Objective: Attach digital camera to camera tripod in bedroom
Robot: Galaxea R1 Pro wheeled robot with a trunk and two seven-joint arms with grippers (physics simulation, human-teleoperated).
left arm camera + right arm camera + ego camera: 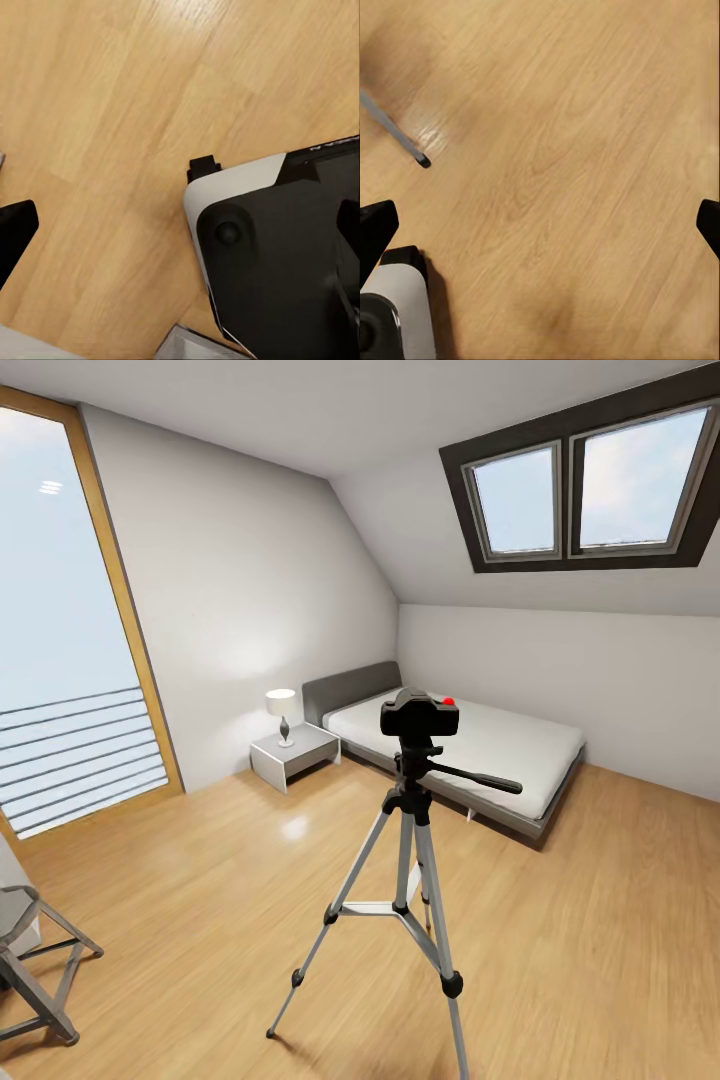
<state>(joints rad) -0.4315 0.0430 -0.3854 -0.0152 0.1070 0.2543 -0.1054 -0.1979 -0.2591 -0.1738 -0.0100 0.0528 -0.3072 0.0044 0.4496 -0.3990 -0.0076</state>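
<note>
The digital camera (419,714), small, black and boxy with a red button on top, sits on the pan head of the camera tripod (405,840) in the middle of the bedroom floor. The tripod stands upright on three silver legs, its long black handle pointing right. One tripod leg and its black foot (423,159) show in the right wrist view. My left gripper (180,225) is open over bare wood floor, next to my own white-and-black base (277,262). Also over bare floor, my right gripper (540,225) is open and holds nothing.
A low grey bed (470,745) with a white mattress lies behind the tripod. A grey nightstand (295,753) with a lamp (283,712) stands to its left. A dark metal stool (35,960) is at the lower left, below a tall window (60,620). Skylights (590,485) sit in the sloped ceiling.
</note>
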